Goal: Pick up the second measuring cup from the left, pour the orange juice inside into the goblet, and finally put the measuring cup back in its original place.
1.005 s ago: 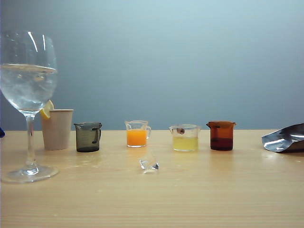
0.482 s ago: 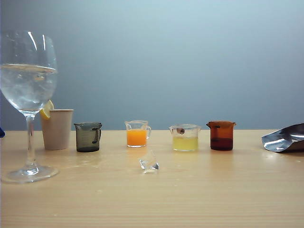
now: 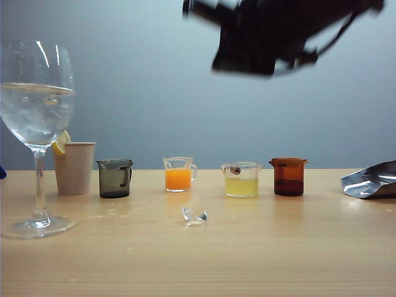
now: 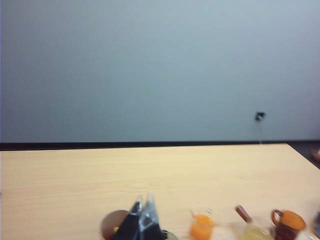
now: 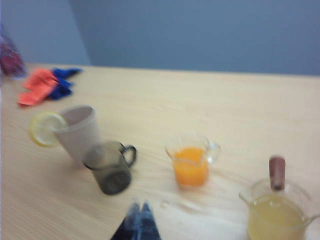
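The approach is judged to be in hand: nothing has been grasped yet, and the small clear measuring cup with a side handle and pouring lip [image 3: 179,174], filled with bright opaque orange juice [image 3: 178,179], stands untouched on the pale wooden table [image 3: 247,260], second in the row between the smoky dark-grey cup [image 3: 115,178] and the wider clear cup of pale yellow liquid [image 3: 241,180]. The tall stemmed clear goblet [image 3: 37,133] stands at the near left, well apart from it. The right end effector [image 5: 137,220] is seen pressed together, hovering above the table just short of the orange cup; the left end effector [image 4: 141,222] also appears pressed together, above the cups. Next, the right end effector would need to be spread and lowered around the cup's body or handle. Compared with the earlier exterior frames, a dark blurred arm [image 3: 272,37] is now present high in the picture, while everything on the table is unchanged.
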